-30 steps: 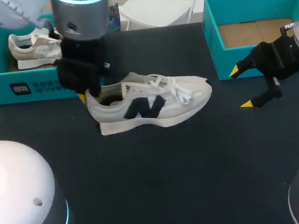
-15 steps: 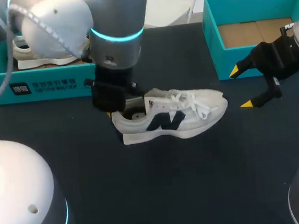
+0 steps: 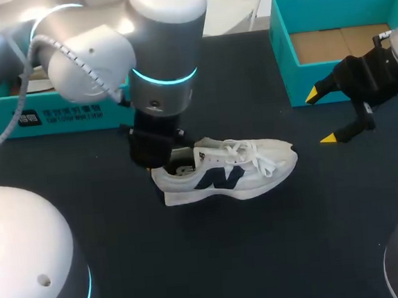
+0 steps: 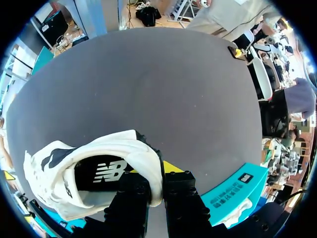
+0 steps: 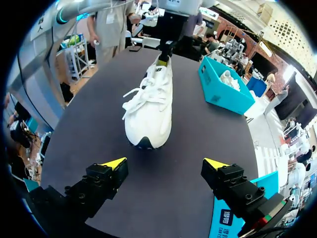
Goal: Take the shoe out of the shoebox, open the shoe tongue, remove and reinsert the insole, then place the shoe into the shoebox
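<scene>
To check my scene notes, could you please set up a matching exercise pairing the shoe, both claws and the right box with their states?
Things: 1 shoe; 2 left claw; 3 right claw; 4 right box.
States: a open; b bare cardboard floor showing; c lying on the table; d shut on the shoe.
Pairs: 1-c, 2-d, 3-a, 4-b.

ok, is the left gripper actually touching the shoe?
Touching. The left wrist view shows the left gripper pinching the shoe at its heel wall, with one finger inside the opening and one outside.
</scene>
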You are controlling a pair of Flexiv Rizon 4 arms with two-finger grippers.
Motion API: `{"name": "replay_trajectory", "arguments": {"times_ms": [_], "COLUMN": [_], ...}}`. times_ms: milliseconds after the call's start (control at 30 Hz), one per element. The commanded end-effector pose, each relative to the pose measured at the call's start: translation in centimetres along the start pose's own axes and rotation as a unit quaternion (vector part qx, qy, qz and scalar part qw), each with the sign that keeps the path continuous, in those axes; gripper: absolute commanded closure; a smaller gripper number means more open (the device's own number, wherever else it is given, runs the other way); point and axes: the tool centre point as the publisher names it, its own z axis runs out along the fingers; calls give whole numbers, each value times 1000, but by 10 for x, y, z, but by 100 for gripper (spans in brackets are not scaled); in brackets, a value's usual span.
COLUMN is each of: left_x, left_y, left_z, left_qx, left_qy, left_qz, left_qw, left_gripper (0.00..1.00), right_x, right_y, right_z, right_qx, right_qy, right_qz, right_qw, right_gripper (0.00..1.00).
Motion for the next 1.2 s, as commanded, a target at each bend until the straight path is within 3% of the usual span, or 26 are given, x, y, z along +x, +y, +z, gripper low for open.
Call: {"name": "replay_trajectory", "arguments": {"times_ms": [33,333,767,1133,1167,1200], "left_x": [-1,-1,-24,-26,-25,-24], "left_y": [2,2,13,22,22,21], "left_z": [-2,-2,57,81,80,78], "left_qx": [1,1,17,47,45,46], "left_qy": [1,1,61,80,76,75], "left_qz": [0,0,-29,-45,-48,-46], "left_qw": [1000,1000,998,995,995,995], "left_gripper": [100,100,100,100,92,64], "right_x": [-1,-1,-1,-1,-1,-1], "right_y": [0,0,0,0,0,0], "right_z": [1,1,1,1,1,1], "right_qx": [2,2,2,2,2,2], "right_qy": [1,1,1,1,1,1], "right_qz": [0,0,0,0,0,0], "right_qw": [1000,1000,1000,1000,1000,1000], "right_gripper": [0,0,0,0,0,0]}}
